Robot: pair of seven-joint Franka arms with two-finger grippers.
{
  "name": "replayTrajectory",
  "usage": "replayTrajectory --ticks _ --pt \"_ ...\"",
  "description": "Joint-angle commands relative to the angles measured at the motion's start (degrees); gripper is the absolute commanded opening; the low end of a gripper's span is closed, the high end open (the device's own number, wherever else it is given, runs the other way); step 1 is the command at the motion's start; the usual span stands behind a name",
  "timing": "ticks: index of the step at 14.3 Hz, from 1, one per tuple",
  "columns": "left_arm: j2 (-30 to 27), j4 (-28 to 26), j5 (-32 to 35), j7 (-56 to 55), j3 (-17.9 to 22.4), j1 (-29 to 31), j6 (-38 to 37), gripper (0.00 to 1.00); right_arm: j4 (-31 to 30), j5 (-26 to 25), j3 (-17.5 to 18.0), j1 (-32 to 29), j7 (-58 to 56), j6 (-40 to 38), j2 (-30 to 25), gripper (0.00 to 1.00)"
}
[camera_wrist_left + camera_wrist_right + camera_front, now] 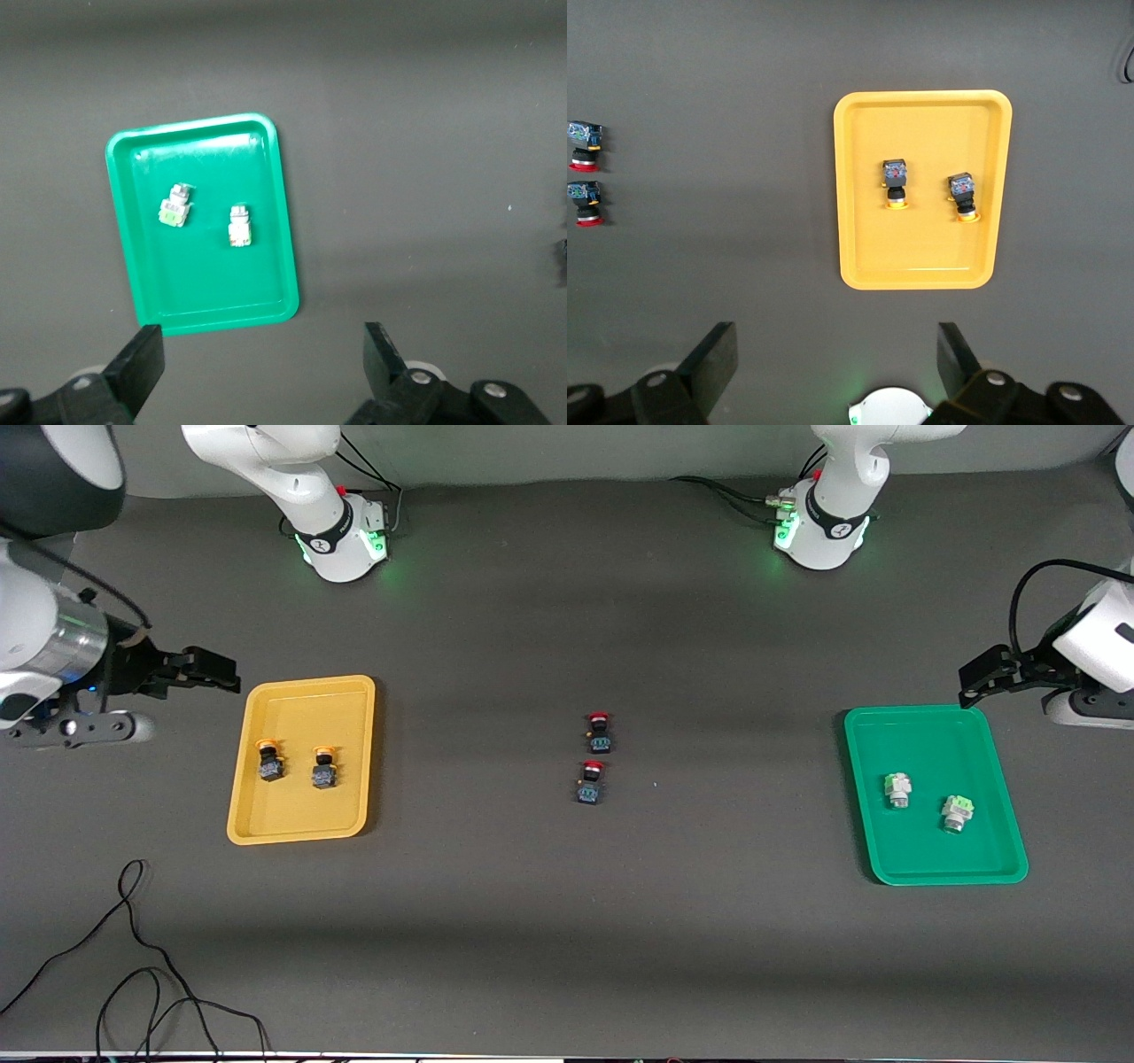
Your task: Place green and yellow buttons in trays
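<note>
Yellow tray (301, 833): two yellow buttons (270, 762) inside.
Green tray (921, 872): two green buttons (898, 788) inside.
Left gripper (974, 682): empty, jaws apart, at the green tray's 12 o'clock.
Right gripper (213, 671): empty, jaws apart, at the yellow tray's 10 o'clock.

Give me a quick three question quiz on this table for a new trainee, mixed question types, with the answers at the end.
1. True or false: both yellow buttons lie in the yellow tray.
2. How many green buttons are in the green tray?
3. The red buttons sit: A in a tray, B on the bare table, C in a gripper.

Key: 1 true; 2 two; 3 B.
</note>
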Motion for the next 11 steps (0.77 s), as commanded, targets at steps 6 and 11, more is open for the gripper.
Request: replayTrajectory --ticks 6,11 --pt "-0.9 -0.8 0.3 0.5 0.0 -0.1 -5.4 1.00 -9.8 -1.1 -3.2 0.0 0.3 11.1 -7.4 1.00" --pt "-0.9 -0.8 0.3 0.6 0.1 0.0 -5.4 1.00 -7.7 -1.1 -3.8 0.5 0.5 10.5 -6.0 1.00"
